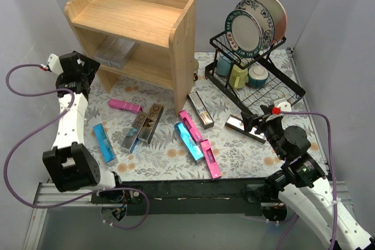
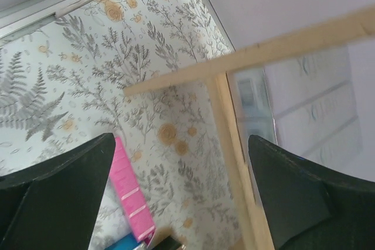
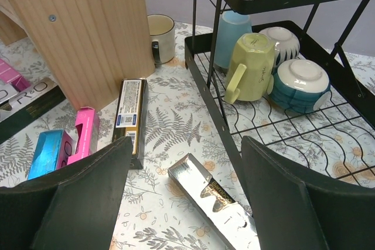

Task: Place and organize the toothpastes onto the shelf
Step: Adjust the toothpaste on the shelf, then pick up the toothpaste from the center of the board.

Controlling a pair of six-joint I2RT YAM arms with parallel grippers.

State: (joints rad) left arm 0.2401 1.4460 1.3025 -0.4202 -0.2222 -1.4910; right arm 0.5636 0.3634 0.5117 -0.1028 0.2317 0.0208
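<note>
Silver toothpaste carton (image 3: 205, 194) just beneath the wide-parted right end effector (image 3: 186, 144)

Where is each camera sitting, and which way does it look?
Top: above, behind the arms, looking down on shelf; both arms show.
Left wrist: on left arm, facing shelf's lower tier; open fingers show.
Right wrist: on right arm, facing rack, silver carton; open fingers show.
Shared: top and right wrist both see silver carton.

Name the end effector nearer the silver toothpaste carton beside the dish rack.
Right. The right end effector hangs over the silver toothpaste carton; the left end effector is far off, at the shelf.
</note>
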